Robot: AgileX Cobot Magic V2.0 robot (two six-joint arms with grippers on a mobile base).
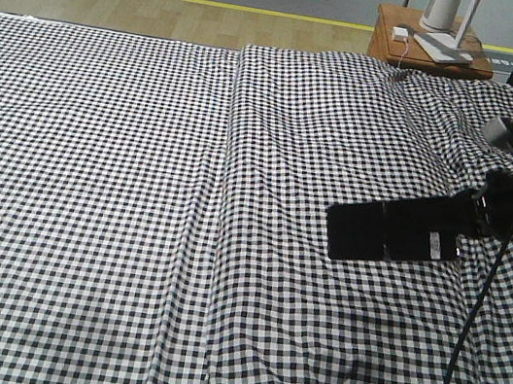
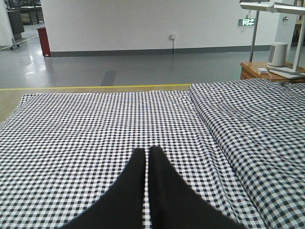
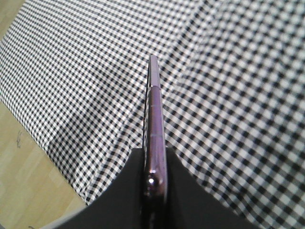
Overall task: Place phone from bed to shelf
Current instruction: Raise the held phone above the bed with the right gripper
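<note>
Clamping phone (image 1: 392, 233) above bed (image 1: 121, 179) — bedside table (image 1: 382, 44) beyond.

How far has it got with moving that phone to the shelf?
Done: the right gripper is shut on the phone, which looks lifted clear of the bed. In hand: carrying it. Left: getting it to the shelf, not clearly in view, and setting it down. The left gripper is shut, empty.

Brown bedside table (image 1: 381, 47) w/ white cylinder (image 1: 442, 6), charger (image 1: 400, 33); red bin (image 2: 43, 40) far back.
</note>
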